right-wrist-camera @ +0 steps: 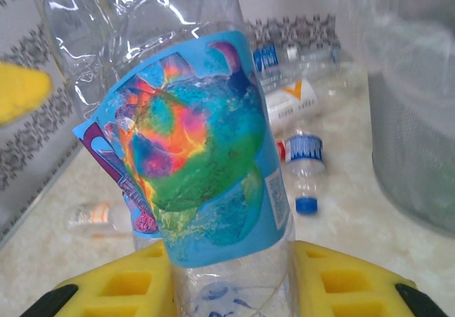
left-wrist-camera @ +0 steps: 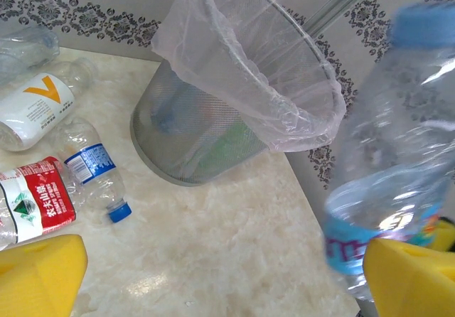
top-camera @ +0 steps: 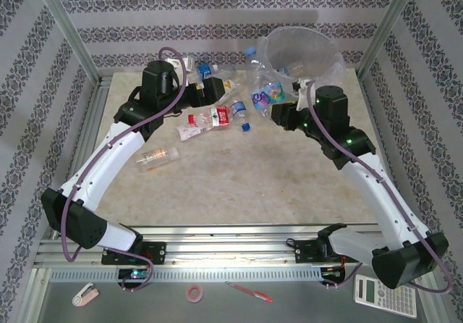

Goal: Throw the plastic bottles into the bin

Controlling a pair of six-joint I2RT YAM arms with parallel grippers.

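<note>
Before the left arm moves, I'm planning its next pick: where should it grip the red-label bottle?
Take the red-label bottle across its labelled middle, from straight above: it lies flat on its side, and the body is straight there, so the open left end effector can straddle it.

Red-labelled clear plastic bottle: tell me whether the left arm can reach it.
Probably yes: the open left end effector sits close to the red-labelled clear plastic bottle, with bare marble tabletop between them.
</note>
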